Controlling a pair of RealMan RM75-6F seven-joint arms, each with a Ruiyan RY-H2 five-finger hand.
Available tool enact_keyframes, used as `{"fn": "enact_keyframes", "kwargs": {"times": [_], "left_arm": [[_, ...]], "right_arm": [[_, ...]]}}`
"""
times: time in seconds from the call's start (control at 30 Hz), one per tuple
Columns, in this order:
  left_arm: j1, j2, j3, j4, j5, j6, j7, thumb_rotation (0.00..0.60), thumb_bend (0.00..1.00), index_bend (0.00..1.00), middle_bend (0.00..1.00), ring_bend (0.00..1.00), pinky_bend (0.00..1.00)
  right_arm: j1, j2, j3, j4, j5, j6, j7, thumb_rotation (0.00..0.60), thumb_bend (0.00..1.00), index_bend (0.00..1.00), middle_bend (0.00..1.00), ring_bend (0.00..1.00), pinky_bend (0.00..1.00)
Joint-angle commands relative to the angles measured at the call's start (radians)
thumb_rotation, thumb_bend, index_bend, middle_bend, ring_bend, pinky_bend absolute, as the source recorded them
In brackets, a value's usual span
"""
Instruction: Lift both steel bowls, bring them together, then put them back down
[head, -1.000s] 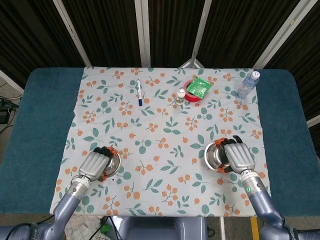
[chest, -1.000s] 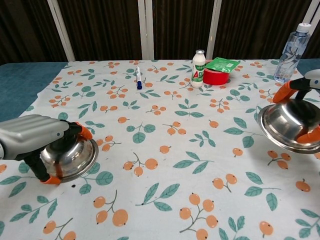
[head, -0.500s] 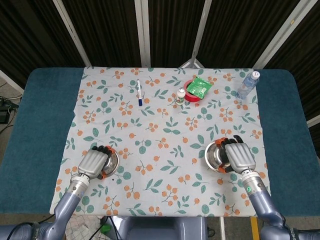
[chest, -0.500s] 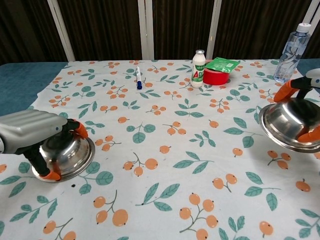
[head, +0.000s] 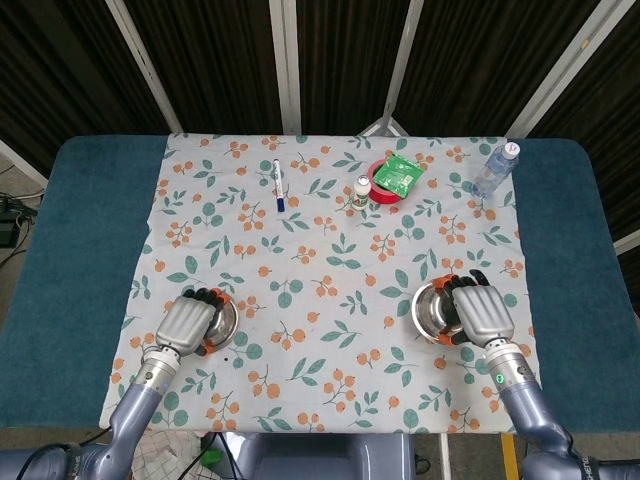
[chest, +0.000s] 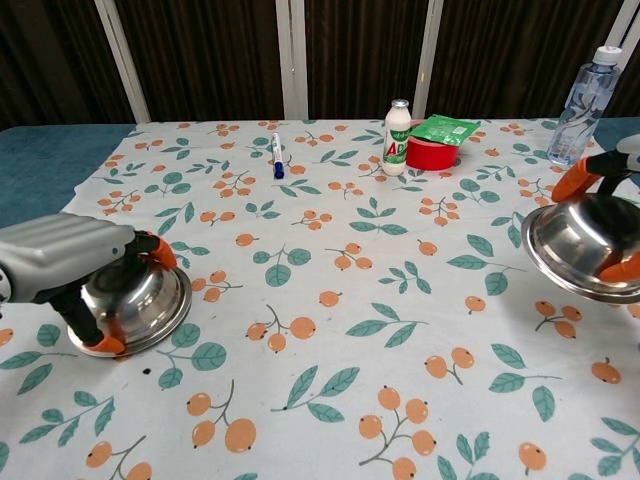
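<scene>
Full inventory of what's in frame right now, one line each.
steel bowls: 2, silver; left bowl near the cloth's front left, right bowl front right, each held by a robot hand
tablecloth: 1, white with orange fruit and green leaf print, covering the middle of the table
table: 1, teal top, showing either side of the cloth
pen: 1, white and blue, far left of centre
small bottle: 1, white with green label, far centre, upright
tape roll: 1, red, beside the small bottle
green packet: 1, lying on the tape roll
water bottle: 1, clear, far right corner, upright
robot hands: 2, grey with orange fingertips; left robot hand, right robot hand
</scene>
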Motion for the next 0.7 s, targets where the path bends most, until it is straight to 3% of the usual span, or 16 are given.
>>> {"fn": "enact_keyframes", "kwargs": {"times": [0.03,0.37,0.57,0.7], "left_arm": [[0.003,0.016,-0.004,-0.012,0.023,0.008,-0.025,0.600,0.32,0.42,0.33,0.35,0.61],[0.028,0.091,-0.034,-0.086,0.178,0.052,-0.255,0.600,0.31,0.43,0.33,0.35,0.59],[0.049,0.172,-0.052,-0.140,0.264,0.041,-0.536,0.600,0.30,0.43,0.34,0.35,0.56],[0.055,0.209,-0.075,-0.130,0.306,0.047,-0.690,0.600,0.30,0.43,0.34,0.35,0.56]], "right_arm": [[0.000,0.004,0.002,-0.003,-0.003,0.001,0.000,0.600,0.21,0.48,0.39,0.49,0.12],[-0.001,0.010,0.028,-0.004,-0.033,0.000,0.061,0.600,0.21,0.50,0.39,0.49,0.14],[-0.005,0.029,0.067,0.011,-0.077,-0.034,0.198,0.600,0.21,0.51,0.39,0.50,0.14],[-0.018,0.035,0.107,0.038,-0.133,-0.048,0.358,0.600,0.21,0.52,0.39,0.50,0.14]]}}
